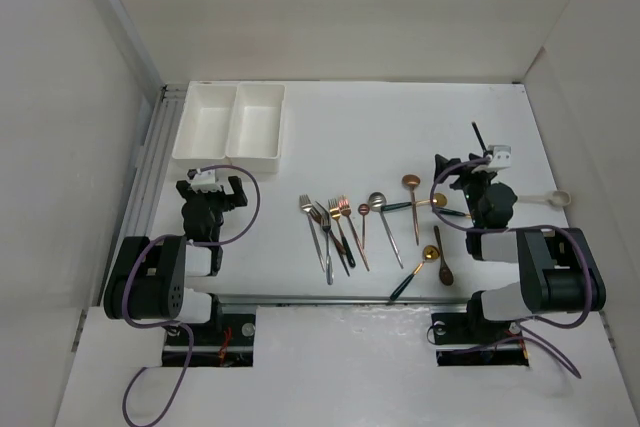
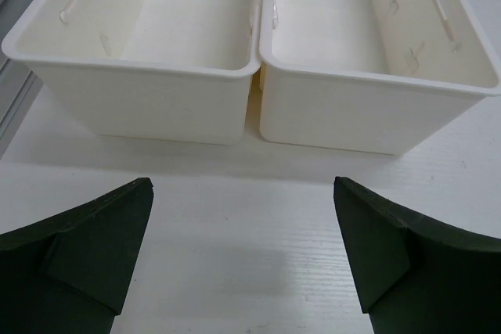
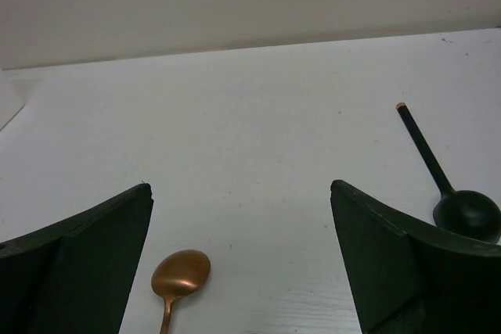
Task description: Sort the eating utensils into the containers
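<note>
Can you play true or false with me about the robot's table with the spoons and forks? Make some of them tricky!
1. The white bins have nothing in them. True.
2. The left gripper is holding a fork. False: its jaws are wide open and empty, and it faces the bins.
3. A copper spoon lies on the table under the open right gripper. True.
4. The forks are already sorted into the bins. False: they lie together on the table, between the two arms.
</note>
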Controlling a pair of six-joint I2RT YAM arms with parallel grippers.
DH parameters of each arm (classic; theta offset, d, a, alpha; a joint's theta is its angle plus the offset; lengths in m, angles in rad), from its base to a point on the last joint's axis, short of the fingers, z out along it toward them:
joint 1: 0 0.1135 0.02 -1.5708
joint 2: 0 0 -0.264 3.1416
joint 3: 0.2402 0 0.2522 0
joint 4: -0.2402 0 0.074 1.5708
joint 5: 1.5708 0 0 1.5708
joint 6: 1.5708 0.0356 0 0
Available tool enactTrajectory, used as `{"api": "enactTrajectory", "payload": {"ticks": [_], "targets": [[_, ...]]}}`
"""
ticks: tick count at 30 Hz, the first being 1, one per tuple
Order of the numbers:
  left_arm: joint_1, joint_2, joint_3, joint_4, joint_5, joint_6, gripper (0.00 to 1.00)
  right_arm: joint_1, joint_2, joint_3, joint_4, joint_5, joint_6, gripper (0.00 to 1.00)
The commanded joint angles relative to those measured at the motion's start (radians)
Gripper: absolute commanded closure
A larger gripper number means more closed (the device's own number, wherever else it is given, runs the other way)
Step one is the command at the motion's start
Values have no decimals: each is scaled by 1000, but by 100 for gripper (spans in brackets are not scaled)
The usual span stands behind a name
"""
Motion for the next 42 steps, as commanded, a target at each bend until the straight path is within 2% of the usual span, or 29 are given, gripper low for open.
{"api": "enactTrajectory", "payload": {"ticks": [1, 3, 4, 5, 6, 7, 8, 9, 10, 11, 13, 16, 17, 18, 19, 20, 21, 22, 23, 25, 26, 27, 28, 29, 31, 33, 34, 37, 42], "targets": [[4, -15, 33, 200, 0, -8, 0, 10, -6, 38, 10, 8, -15, 0], [4, -15, 33, 200, 0, -8, 0, 20, -6, 49, 1, 25, -15, 0], [4, -15, 33, 200, 0, -8, 0, 20, -44, 72, -65, 25, -15, 0], [4, -15, 33, 200, 0, -8, 0, 30, -73, 113, -169, 39, -15, 0], [4, -15, 33, 200, 0, -8, 0, 49, -101, 180, -312, 120, -15, 0], [4, -15, 33, 200, 0, -8, 0, 68, -115, 365, -611, 201, -15, 0], [4, -15, 33, 200, 0, -8, 0, 89, -115, 465, -737, 297, -27, 0], [4, -15, 33, 200, 0, -8, 0, 114, -95, 564, -843, 560, -36, 0], [4, -15, 33, 200, 0, -8, 0, 160, -77, 738, -923, 713, -47, 0], [4, -15, 33, 200, 0, -8, 0, 183, -34, 811, -993, 869, -62, 0], [4, -15, 33, 200, 0, -8, 0, 209, 14, 985, -993, 1138, -184, 0], [4, -15, 33, 200, 0, -8, 0, 209, 112, 1106, -993, 1328, -254, 0], [4, -15, 33, 209, 0, -8, 0, 209, 123, 1149, -1009, 1299, -240, 0], [4, -15, 33, 222, 0, -8, 0, 218, 114, 1167, -1180, 1212, -220, 0], [4, -15, 21, 249, 29, 2, 0, 218, 100, 1181, -1272, 1125, -87, 0], [4, -34, 21, 233, 75, 21, 0, 196, 83, 1181, -1361, 952, 13, 0], [4, -73, 58, 62, 130, 62, 0, 168, 49, 1192, -1494, 859, 201, 0], [4, -123, 104, -76, 170, 88, 0, 137, 38, 1175, -1544, 785, 288, 0], [4, -210, 168, -219, 267, 119, 0, 87, 38, 1158, -1588, 695, 351, 0], [-10, -229, 368, -426, 299, 191, 0, 73, 54, 1109, -1695, 668, 410, 0], [-22, -214, 424, -536, 264, 231, 0, 73, 78, 1109, -1767, 695, 497, 0], [-23, -196, 475, -579, 230, 254, 0, 54, 107, 1138, -1856, 740, 567, 0], [-23, -171, 572, -621, 192, 281, 0, 41, 135, 1138, -2027, 740, 637, 0], [-23, -112, 624, -719, 161, 347, 0, 24, 176, 1138, -2086, 740, 763, 0], [-23, -47, 725, -822, 55, 371, 0, -50, 176, 1052, -2130, 673, 823, 0], [-32, 22, 842, -940, -12, 355, 0, -120, 143, 955, -2070, 609, 858, 1], [-32, 22, 859, -961, -28, 343, 0, -200, 129, 912, -2052, 554, 870, 5], [-41, 31, 859, -999, 1, 343, 0, -288, 120, 812, -2001, 498, 837, 8], [-62, 50, 870, -1019, -8, 360, 0, -366, 208, 836, -1992, 498, 754, 5]]}}
